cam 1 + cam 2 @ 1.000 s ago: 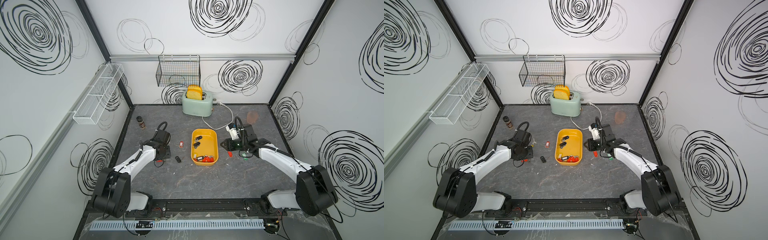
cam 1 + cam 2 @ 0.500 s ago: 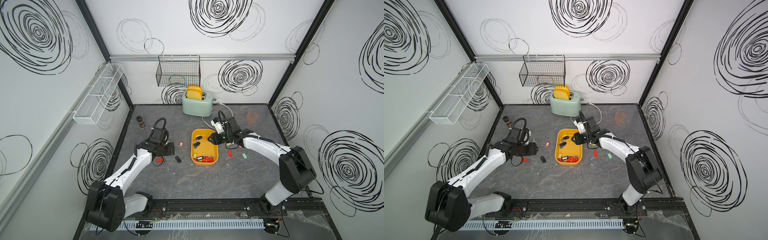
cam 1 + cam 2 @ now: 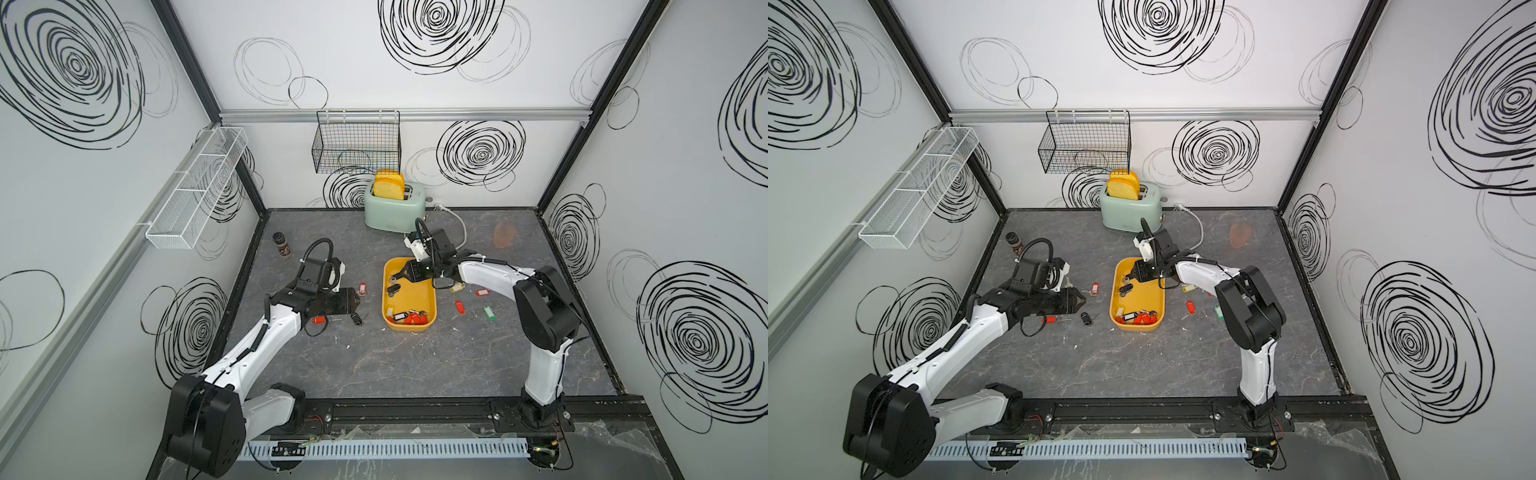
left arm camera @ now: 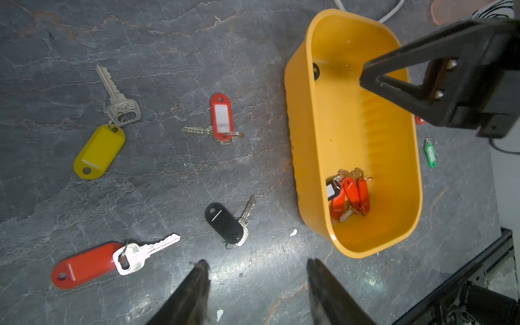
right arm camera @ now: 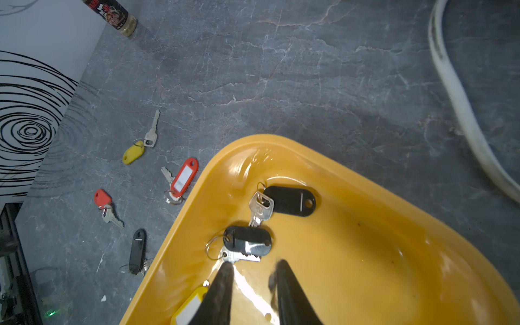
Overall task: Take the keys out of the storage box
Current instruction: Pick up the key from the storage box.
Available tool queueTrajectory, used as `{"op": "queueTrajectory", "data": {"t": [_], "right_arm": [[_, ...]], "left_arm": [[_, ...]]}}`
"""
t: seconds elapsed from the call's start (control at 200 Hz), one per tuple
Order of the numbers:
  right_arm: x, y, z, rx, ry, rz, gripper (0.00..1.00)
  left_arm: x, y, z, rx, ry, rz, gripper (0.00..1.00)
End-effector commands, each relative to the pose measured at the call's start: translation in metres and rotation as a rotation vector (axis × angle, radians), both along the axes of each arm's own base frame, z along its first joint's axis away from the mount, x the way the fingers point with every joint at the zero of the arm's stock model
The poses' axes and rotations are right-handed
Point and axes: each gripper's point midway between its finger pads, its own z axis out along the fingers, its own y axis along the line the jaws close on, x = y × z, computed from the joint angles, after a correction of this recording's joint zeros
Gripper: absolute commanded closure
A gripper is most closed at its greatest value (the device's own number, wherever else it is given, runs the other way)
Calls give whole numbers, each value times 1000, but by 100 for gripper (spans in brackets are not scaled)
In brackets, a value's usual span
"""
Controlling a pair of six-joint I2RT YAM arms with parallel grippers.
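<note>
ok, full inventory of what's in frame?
Shallow plastic storage box: 1, yellow, table centre.
Black-tagged metal keys: 2, box far end.
Yellow-tagged key: 1, beside them.
Red-tagged keys: pile, uncounted, box near end.
Keys on table, left arm's side: 4, yellow, red, black, red.
Keys on table, right arm's side: 4, yellow, red, red, green.
Toaster with toast: 1, mint green, back centre.
Wire basket: 1, black, back wall.
Mesh rack: 1, white, left wall.
Spice bottle: 1, dark, back left.
Cable: 1, white, by toaster.
Left end effector: open, over table keys.
Right end effector: open, at box far end.
</note>
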Motion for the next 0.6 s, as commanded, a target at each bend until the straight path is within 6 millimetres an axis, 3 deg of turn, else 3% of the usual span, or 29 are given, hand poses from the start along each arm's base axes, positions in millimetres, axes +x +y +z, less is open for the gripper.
{"op": "queueTrajectory", "data": {"t": [0.0, 0.195, 0.595], "right_arm": [[13, 16, 6, 14, -54, 32, 70], [23, 30, -8, -3, -50, 61, 71], [24, 45, -32, -58, -29, 104, 71]], "left_arm": [[5, -7, 10, -21, -43, -31, 40], [6, -7, 6, -19, -29, -24, 40], [6, -5, 0, -11, -11, -17, 40]]}}
